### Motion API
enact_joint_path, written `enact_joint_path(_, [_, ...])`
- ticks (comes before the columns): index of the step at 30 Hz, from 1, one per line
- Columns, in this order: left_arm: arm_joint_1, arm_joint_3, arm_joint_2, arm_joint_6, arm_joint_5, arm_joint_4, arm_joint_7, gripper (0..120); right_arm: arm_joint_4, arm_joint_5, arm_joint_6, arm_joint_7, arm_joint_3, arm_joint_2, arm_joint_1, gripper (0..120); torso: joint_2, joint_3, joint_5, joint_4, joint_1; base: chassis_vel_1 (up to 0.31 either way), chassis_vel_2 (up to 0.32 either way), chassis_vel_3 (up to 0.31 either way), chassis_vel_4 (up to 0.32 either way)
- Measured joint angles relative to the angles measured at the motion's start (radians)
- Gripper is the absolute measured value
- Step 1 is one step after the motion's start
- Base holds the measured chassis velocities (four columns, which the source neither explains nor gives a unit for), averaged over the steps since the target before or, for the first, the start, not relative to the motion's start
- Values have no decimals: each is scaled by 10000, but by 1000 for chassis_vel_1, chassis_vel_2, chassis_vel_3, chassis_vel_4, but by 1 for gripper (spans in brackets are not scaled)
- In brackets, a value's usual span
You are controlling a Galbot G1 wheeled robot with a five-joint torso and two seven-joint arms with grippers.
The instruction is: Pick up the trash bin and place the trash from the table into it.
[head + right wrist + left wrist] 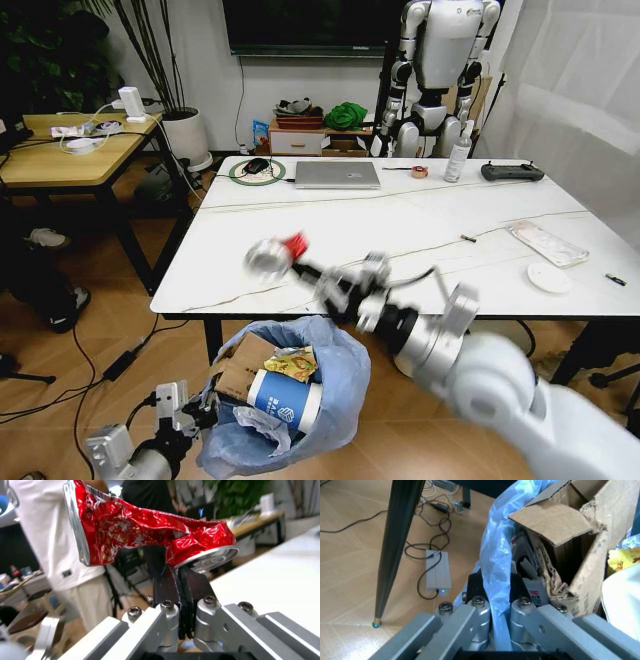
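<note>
The crushed red can (150, 532) is pinched by its rim between the closed fingers (165, 585) of the right gripper (305, 268), which holds it in the air above the near edge of the table (400, 225), a little towards the robot's left of the table's middle; in the head view the can (275, 253) and the arm behind it are blurred. Just below and in front of that edge hangs the trash bin (335, 385), lined with a crinkly light-blue bag, held off the wooden floor by the left gripper (195, 410) at its left side. The left wrist view shows that gripper's fingers (520, 592) closed together on a fold of the blue bag (497, 566) at the bin's rim. Inside the bin lie crumpled brown cardboard (240, 365), a blue-white paper cup (285, 398) on its side, a yellowish wrapper (292, 362) and white tissue (262, 420). On the table's right side, well apart from the can, a clear flat plastic package (548, 243) rests with a white round lid (549, 277) just in front of it. Farther back on the table stand a closed laptop (337, 174), a roll of tape (420, 171), a spray bottle (457, 153) and a black controller (512, 172)
</note>
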Motion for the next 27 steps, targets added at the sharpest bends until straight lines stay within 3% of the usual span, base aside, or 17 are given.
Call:
enact_joint_path(7, [28,-12,-74,14,3,-82,-8,0,-322,-732,110,-8,-843,92,-419,0,-1,1,0,0,0,0,0,0,0])
enact_joint_path(20, [7,140,-145,41,38,-85,-15,0,-706,-1587,322,-72,-631,-86,-960,0,-2,1,1,1,0,0,0,0,0])
enact_joint_path(27, [-14,231,-152,57,55,-83,-32,0,-709,-1821,382,-144,-451,-232,-1143,25,-2,1,1,1,0,0,0,0,0])
